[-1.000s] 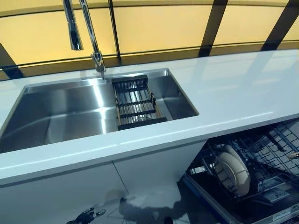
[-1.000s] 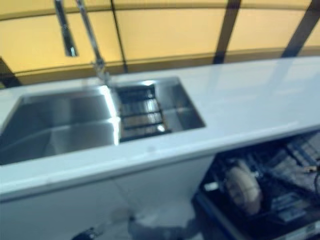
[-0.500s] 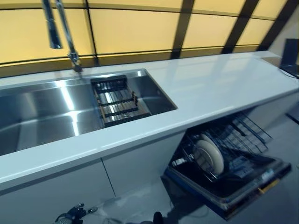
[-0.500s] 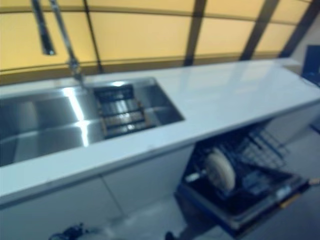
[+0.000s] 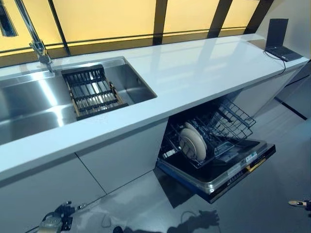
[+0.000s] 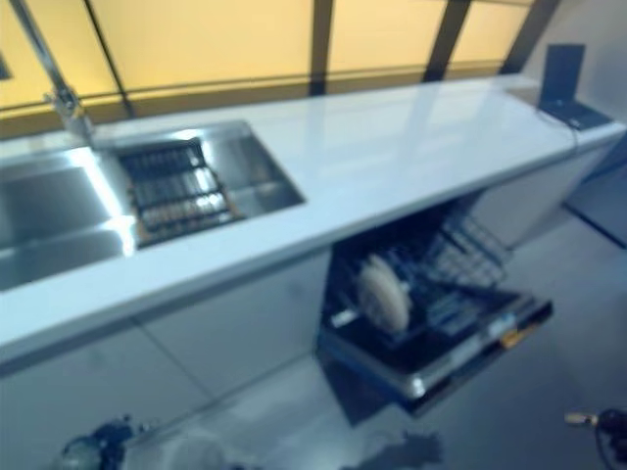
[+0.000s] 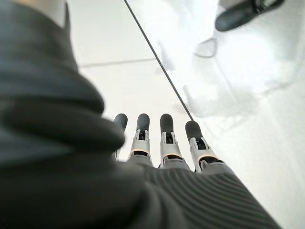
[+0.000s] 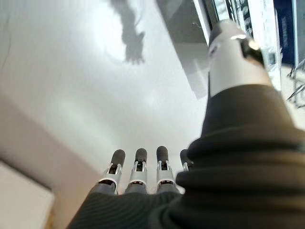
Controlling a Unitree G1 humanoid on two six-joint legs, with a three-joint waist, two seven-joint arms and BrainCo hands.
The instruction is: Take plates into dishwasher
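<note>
Hanging low over the floor [image 5: 136, 199], the left hand [image 7: 164, 143] keeps its fingers straight and empty. Sink [image 5: 29, 99], rack [image 5: 90, 92] and counter [image 5: 204, 63] follow; plates [image 5: 193, 141], seemingly two, stand in the open dishwasher [image 5: 218, 170]. The right hand [image 8: 138, 174] hangs relaxed, empty.

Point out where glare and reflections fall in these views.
Left eye view: the yellow panels glow behind the countertop, which mirrors them as a pale sheen; a bright streak crosses the sink; the plate stands pale in the dark dishwasher. Right eye view: the same. Left wrist view: the glossy floor carries white glare.
</note>
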